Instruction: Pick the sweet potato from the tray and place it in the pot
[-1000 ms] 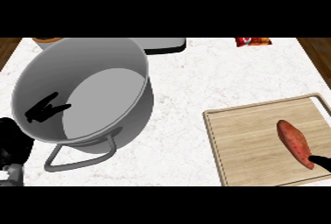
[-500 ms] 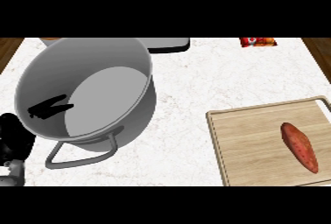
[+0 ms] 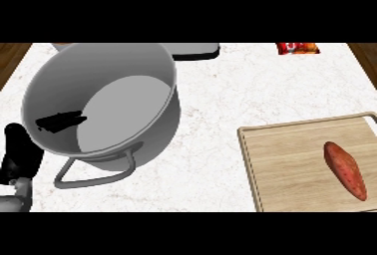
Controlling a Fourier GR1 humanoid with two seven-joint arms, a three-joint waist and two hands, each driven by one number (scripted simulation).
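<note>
At the desk's (image 3: 221, 99) left edge you see the left hand (image 3: 18, 154), a black shape partly hidden behind the pot's wall. Its fingers (image 3: 60, 121) show dark inside the pot, closed together, so the hand is not gripping the pot's left wall. Below it, a bit of grey forearm (image 3: 15, 196) is cut off at the lower left corner.

The pot (image 3: 110, 104) is large and grey, standing on the left part of the desk and tilted so that you look into its pale round bottom. A looped handle (image 3: 95, 172) sticks out from its lower side toward the desk's near edge. Behind the pot, at the far edge, a dark-edged grey object (image 3: 195, 50) is mostly hidden and cut off, so you cannot tell what it is.

Further right at the far edge, a small red packet (image 3: 298, 48) is cut off by the top.

At the desk's near right corner lies the wooden tray (image 3: 287, 159), its lower and right sides cut off. The sweet potato (image 3: 346, 169) lies on the tray's right part, lengthwise, well apart from the pot.

Your right hand is nowhere in view.
</note>
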